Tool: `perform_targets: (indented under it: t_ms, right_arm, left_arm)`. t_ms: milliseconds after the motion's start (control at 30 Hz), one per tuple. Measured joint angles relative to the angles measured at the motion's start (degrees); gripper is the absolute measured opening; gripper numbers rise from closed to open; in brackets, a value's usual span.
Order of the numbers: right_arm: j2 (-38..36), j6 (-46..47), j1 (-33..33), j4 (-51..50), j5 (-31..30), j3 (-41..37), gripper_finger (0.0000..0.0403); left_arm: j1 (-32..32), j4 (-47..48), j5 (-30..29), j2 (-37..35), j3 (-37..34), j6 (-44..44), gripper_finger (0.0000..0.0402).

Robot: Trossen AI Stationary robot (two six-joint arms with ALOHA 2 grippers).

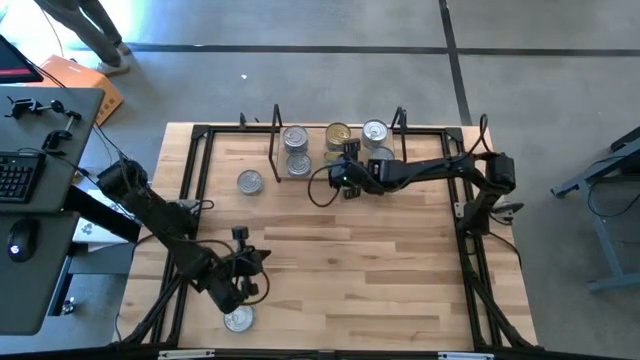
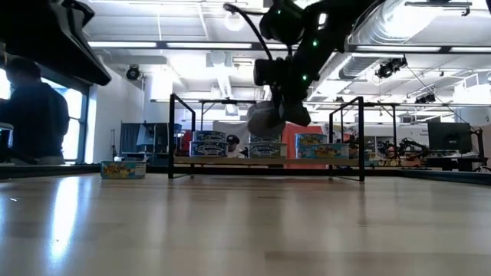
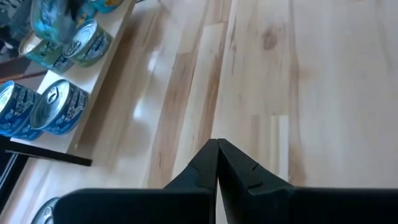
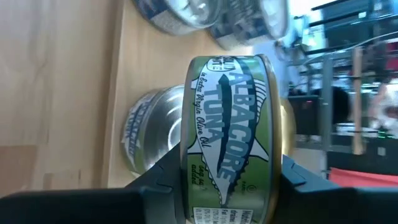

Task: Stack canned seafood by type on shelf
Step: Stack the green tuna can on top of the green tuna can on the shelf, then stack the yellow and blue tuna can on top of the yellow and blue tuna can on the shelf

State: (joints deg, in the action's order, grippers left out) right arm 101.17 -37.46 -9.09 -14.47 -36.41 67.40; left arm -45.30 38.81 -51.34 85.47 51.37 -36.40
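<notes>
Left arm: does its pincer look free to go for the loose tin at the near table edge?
Probably yes. The left pincer is shut and empty, hovering right beside the loose tin, with only bare tabletop between them. The right pincer is far off at the shelf, holding a green albacore tin.

"ALBACORE TUNA" is printed in large dark letters across a fish outline on the green label of the tin (image 4: 231, 140) clamped between the fingers of the right gripper (image 4: 227, 177). Below it, a smaller script line is seen that appears to read "in Extra Virgin Olive Oil"; the finer print nearer the gripper body cannot be read. Blue labels are carried by the tins (image 3: 55, 107) ahead of the left gripper (image 3: 217, 163), but no wording is legible.
</notes>
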Motion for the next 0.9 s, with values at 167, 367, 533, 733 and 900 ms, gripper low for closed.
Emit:
perform_targets:
  t_ms: [167,367,533,733,900]
  right_arm:
    - [1.35,0.74,-1.89,-0.05,2.06,0.00,0.0116]
    - [1.74,1.33,-2.55,-0.53,2.65,0.02,0.0191]
    - [1.68,1.50,-2.51,-3.20,2.90,1.54,0.0253]
    - [1.67,1.66,-2.53,-11.02,8.50,6.52,0.0261]
    - [1.59,5.04,-1.92,-14.03,11.23,9.74,0.0262]
  left_arm:
    - [-1.83,0.62,-1.79,0.00,0.00,-2.00,0.0001]
    - [-2.10,0.58,-1.96,0.00,0.00,-2.53,0.0001]
    - [-2.08,0.63,-1.95,0.00,0.00,-2.50,0.0001]
    - [-2.01,0.39,-1.98,0.00,0.00,-2.56,0.0001]
    - [-2.01,-0.01,-2.01,0.00,0.00,-3.43,0.0001]
